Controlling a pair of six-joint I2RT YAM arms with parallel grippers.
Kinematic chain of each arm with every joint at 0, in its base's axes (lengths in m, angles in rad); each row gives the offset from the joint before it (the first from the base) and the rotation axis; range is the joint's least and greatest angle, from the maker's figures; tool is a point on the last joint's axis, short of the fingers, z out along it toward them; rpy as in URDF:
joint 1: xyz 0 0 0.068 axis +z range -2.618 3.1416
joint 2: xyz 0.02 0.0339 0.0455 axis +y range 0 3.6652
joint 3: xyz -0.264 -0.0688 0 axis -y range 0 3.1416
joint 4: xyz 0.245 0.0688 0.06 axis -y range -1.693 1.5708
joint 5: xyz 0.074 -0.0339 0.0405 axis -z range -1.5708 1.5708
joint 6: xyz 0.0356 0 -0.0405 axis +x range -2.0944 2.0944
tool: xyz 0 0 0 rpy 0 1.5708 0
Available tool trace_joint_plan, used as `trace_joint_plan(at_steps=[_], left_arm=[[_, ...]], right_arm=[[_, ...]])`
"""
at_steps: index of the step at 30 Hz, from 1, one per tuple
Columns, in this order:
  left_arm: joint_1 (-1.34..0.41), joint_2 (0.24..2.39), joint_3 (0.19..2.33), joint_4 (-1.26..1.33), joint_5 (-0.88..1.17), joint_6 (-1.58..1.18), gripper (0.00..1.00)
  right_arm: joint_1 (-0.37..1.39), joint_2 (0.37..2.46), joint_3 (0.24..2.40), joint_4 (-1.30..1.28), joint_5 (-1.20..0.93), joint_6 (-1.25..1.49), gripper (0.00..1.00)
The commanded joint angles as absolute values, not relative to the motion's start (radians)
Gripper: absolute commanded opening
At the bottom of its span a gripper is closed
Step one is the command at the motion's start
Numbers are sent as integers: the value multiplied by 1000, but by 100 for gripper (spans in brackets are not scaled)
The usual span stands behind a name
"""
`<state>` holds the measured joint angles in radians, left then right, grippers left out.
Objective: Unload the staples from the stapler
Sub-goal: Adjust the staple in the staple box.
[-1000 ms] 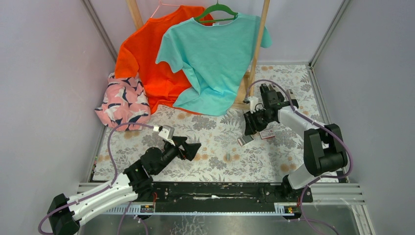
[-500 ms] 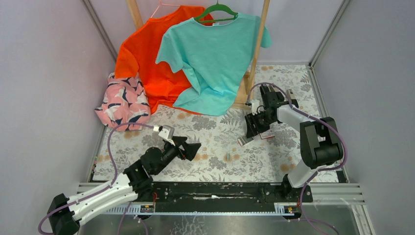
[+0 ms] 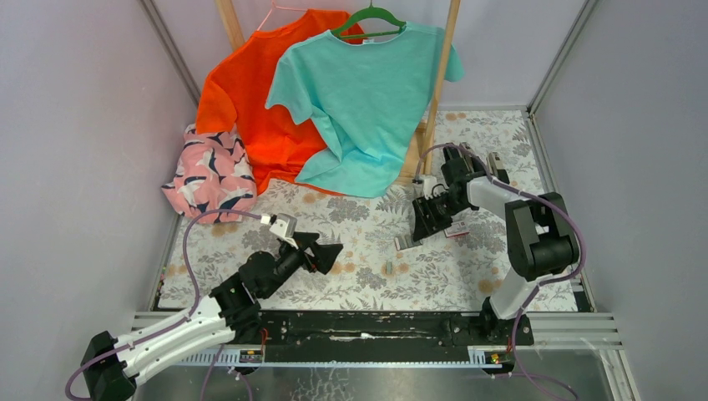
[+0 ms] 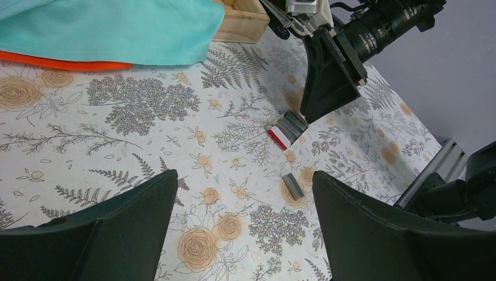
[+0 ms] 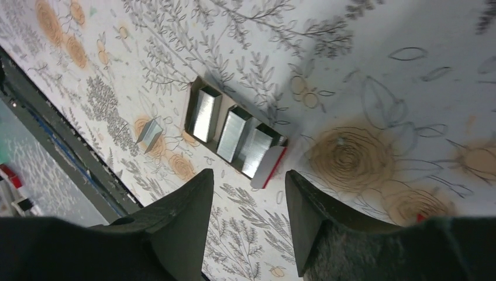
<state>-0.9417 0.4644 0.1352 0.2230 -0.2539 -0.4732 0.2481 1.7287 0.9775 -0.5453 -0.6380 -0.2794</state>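
Observation:
A small open tray (image 3: 407, 242) with a red edge lies on the floral cloth and holds three silver-grey staple strips (image 5: 233, 133); it also shows in the left wrist view (image 4: 288, 127). One loose staple strip (image 3: 389, 268) lies nearer the front, seen in the left wrist view (image 4: 293, 186) and the right wrist view (image 5: 151, 133). My right gripper (image 3: 423, 224) is open and empty, just above the tray's red end (image 5: 247, 175). My left gripper (image 3: 327, 255) is open and empty (image 4: 245, 234), left of the loose strip. No stapler shows in any view.
A small white-and-pink box (image 3: 456, 230) lies just right of the right gripper. A wooden clothes rack (image 3: 436, 100) with a teal shirt (image 3: 363, 100) and an orange shirt (image 3: 250, 109) stands at the back. A pink patterned cloth (image 3: 209, 171) lies at the back left.
My right gripper has moved down and a little nearer, and the staple tray has shifted slightly left. My left arm has not moved.

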Motion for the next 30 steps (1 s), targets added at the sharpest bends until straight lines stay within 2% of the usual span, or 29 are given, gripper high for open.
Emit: trace_joint_plan(at_steps=[1, 11, 18, 21, 26, 30], left_arm=[[-940, 455, 131, 221, -273, -462, 92], [-940, 456, 130, 226, -275, -459, 92], [-939, 491, 137, 241, -269, -463, 92], [-940, 490, 140, 240, -268, -463, 92], [-939, 482, 135, 238, -267, -465, 92], [-939, 487, 134, 246, -264, -465, 92]], right_arm=[[202, 1647, 983, -506, -568, -244, 55], [229, 1715, 984, -526, -582, -243, 54], [316, 1752, 1008, -526, -720, -237, 55], [303, 1725, 1005, -524, -757, -241, 54], [259, 1607, 975, -470, -632, -231, 54], [264, 1527, 947, -427, -671, -268, 52]])
